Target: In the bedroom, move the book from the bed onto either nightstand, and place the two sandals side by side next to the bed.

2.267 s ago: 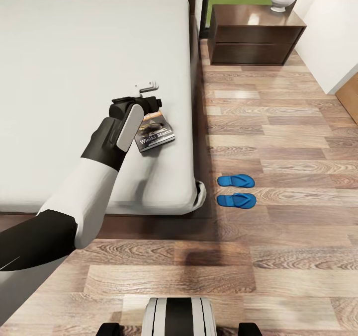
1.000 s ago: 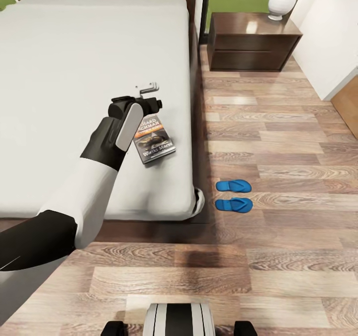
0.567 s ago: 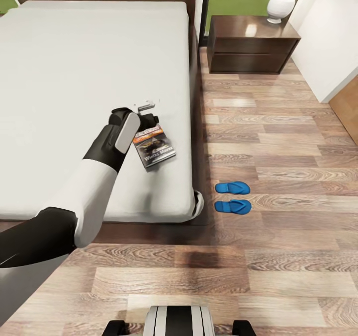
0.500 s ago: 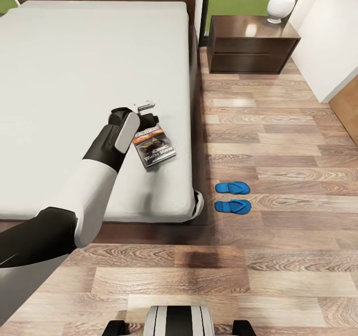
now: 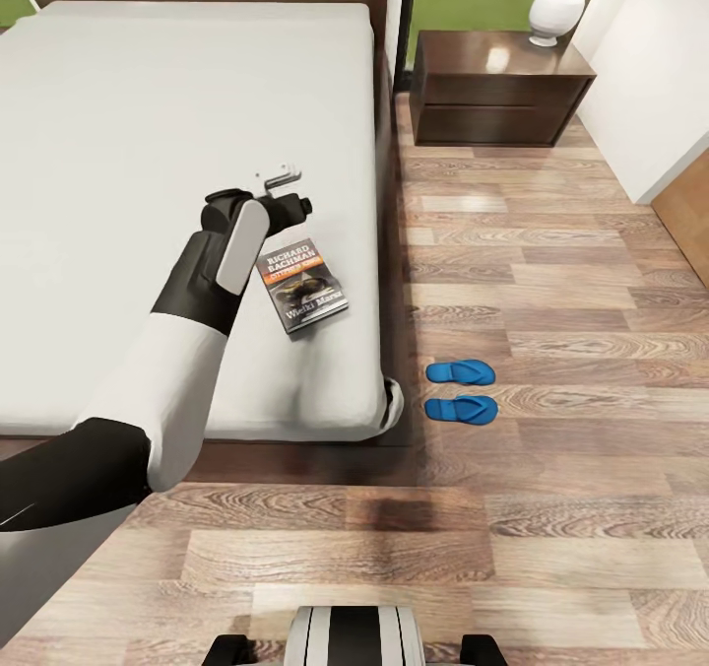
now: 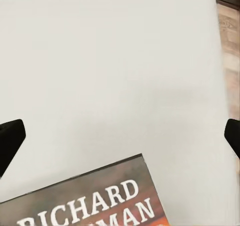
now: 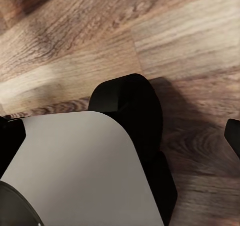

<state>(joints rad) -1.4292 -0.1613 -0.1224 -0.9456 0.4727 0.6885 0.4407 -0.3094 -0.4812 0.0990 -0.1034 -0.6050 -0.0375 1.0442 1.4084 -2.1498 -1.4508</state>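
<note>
So far the sandals (image 5: 461,390) are sitting paired on the floor beside the bed (image 5: 148,134), while the book (image 5: 303,288) is lying on the mattress awaiting the wide-open, empty left gripper (image 5: 279,177) and the nightstand (image 5: 497,90).

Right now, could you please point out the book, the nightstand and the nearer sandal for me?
book (image 5: 303,288), head view, middle of its cover.
nightstand (image 5: 497,55), head view, its glossy top.
nearer sandal (image 5: 461,409), head view, middle of its blue sole.
</note>
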